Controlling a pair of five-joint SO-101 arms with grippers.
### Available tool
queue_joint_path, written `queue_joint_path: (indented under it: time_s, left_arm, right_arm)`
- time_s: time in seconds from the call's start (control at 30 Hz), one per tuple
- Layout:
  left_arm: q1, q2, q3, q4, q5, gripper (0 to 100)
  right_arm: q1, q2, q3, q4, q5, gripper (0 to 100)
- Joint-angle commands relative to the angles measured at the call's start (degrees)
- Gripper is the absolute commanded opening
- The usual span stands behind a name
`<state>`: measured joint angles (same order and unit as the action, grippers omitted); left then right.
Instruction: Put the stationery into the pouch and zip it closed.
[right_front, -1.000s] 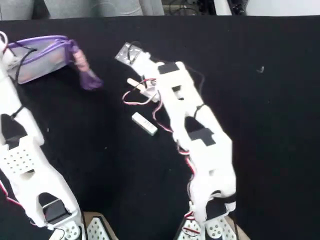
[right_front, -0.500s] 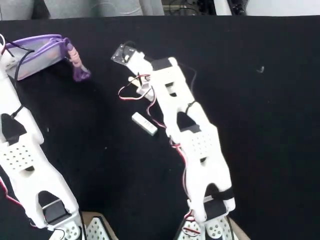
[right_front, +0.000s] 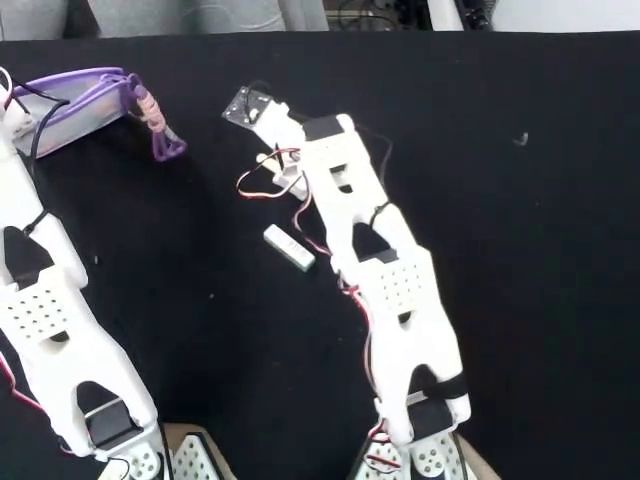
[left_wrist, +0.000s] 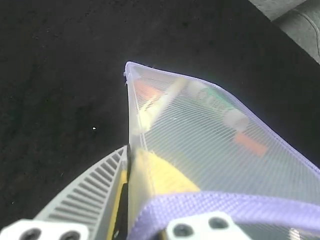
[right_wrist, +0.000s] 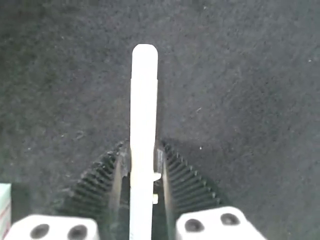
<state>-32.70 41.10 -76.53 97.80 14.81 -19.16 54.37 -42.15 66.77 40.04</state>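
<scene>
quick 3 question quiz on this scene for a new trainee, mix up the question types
1. True or false: the right gripper is shut on a white pen.
2. What does the left gripper hold? A) the pouch B) a ruler C) nothing
3. Where does the small white block lie?

Key: 1 true; 2 A; 3 on the black table, outside the pouch.

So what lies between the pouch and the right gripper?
In the high view: only the purple strap of the pouch, then bare table, up to the right gripper holding a white pen.
</scene>
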Motion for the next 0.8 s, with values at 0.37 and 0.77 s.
queue_joint_path:
  time_s: [0.37,0.77]
  left_arm:
    - [5.8,-0.7,0.0,-0.4,0.2,3]
    - [13.6,-0.9,-4.2,3.1,0.3,3]
  right_arm:
    - [0.6,-5.1,-17.4,12.6,-5.9,1.8]
    - [7.4,-5.1,-45.1,20.6,-24.2,1.8]
